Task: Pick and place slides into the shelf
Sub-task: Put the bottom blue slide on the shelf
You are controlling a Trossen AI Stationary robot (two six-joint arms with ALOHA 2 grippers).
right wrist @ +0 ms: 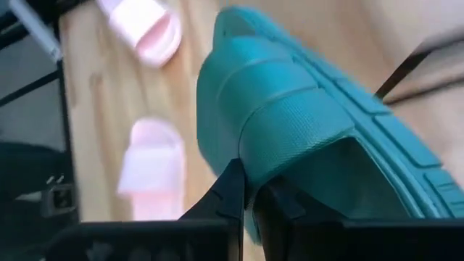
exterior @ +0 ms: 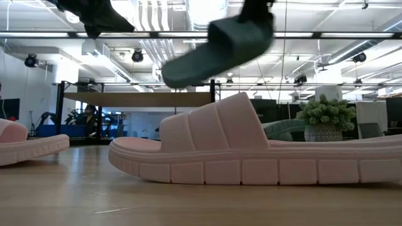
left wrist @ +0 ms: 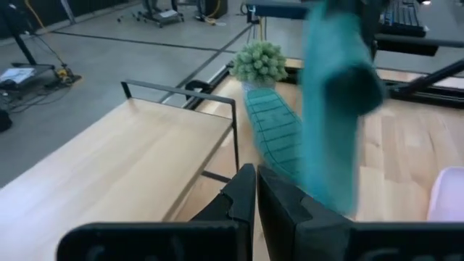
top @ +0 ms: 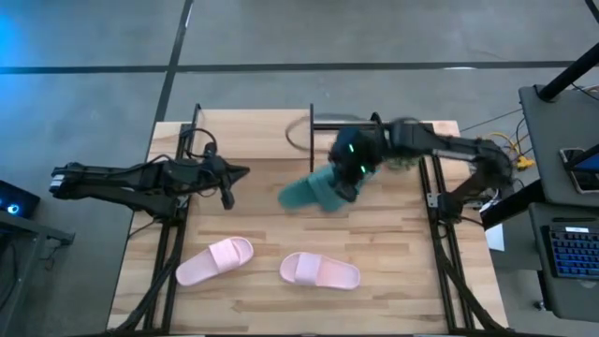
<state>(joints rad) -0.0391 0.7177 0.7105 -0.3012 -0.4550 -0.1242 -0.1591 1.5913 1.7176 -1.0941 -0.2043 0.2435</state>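
My right gripper (right wrist: 248, 194) is shut on a teal slide (top: 304, 192), which hangs above the middle of the table. The low view shows this slide (exterior: 220, 47) high over the board. A second teal slide (left wrist: 275, 138) lies sole up beside the shelf (left wrist: 145, 159), near the fuzzy plant (left wrist: 259, 61). Two pink slides (top: 215, 260) (top: 320, 271) rest flat on their soles toward the near edge. My left gripper (top: 241, 173) hovers shut and holding nothing at the table's left, pointing toward the middle. My right gripper pinches the edge of the teal slide's wide strap (right wrist: 268, 163) between its two fingers. The fingers come slanting down from above, from the table's right. The slide is lifted clear of the table and hangs tilted, one end (exterior: 179, 75) lower than the other.
The shelf's thin black frame (top: 197, 126) stands at the table's far left, with its light wood board (top: 253, 136) on top. The plant pot (exterior: 323, 132) sits at the far right. Black table rails (top: 435, 201) run along both sides.
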